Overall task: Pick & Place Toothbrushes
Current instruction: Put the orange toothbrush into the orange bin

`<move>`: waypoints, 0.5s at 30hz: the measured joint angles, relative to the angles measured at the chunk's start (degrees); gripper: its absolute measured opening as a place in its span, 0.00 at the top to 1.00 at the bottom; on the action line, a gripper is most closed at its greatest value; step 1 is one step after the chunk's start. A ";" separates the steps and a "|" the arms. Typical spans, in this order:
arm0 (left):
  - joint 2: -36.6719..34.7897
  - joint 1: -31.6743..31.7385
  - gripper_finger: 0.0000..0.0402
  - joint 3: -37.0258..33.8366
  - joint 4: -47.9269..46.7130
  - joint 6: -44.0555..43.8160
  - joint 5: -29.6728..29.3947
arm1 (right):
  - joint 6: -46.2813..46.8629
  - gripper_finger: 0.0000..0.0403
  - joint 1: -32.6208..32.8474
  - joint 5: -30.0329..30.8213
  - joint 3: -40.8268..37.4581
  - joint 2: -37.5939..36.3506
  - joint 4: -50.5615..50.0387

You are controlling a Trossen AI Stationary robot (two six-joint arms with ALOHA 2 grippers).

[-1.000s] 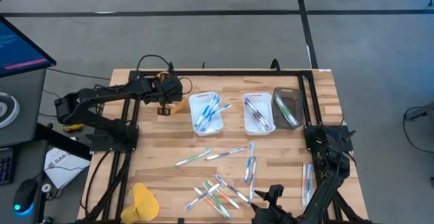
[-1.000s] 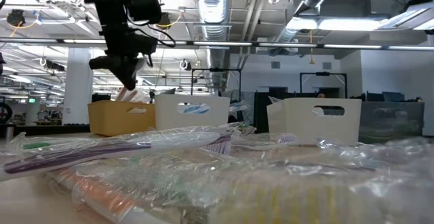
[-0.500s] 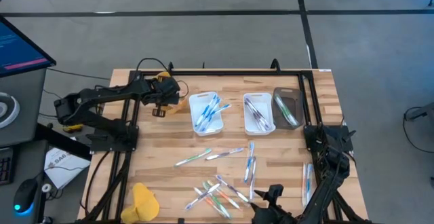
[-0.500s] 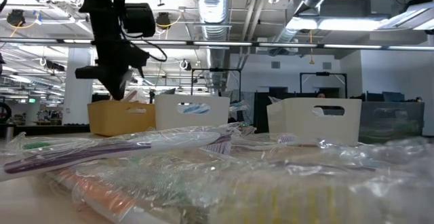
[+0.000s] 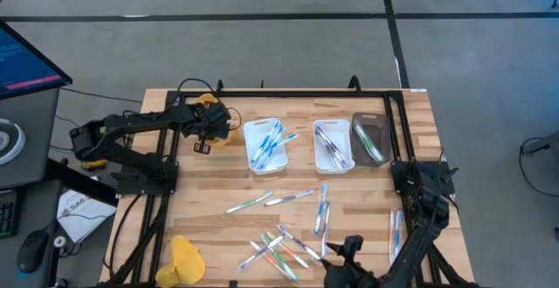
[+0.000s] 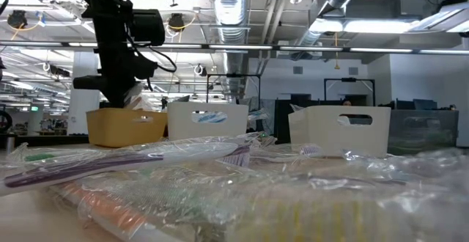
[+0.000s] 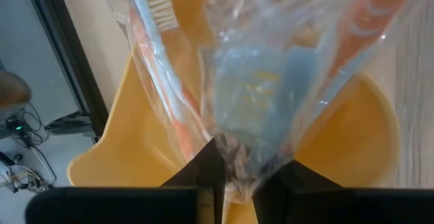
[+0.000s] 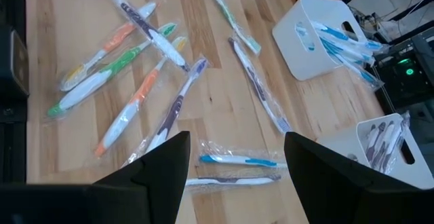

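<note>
The left gripper (image 7: 239,176) pinches the clear crinkled wrapper of an orange-handled toothbrush (image 7: 166,91), its two dark fingers nearly together on the plastic; the brush hangs from them over the yellow tray (image 5: 210,105), which lies at the table's 11 o'clock corner. Compared with a second ago, the gripper has moved slightly toward 9 o'clock and come down lower over the tray. The right gripper (image 8: 234,159) waits at the table's 5 o'clock edge, fingers spread wide and holding nothing. Before it, loose wrapped toothbrushes (image 8: 122,68) lie scattered on the pale wooden planks. Toward 12 o'clock stand two white trays (image 5: 265,146) holding blue and grey brushes, and a dark tray (image 5: 370,136).
</note>
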 joint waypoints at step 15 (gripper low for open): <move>0.00 -0.02 0.88 0.02 0.24 -0.43 0.83 | -0.07 0.42 -0.27 0.02 0.02 0.00 0.02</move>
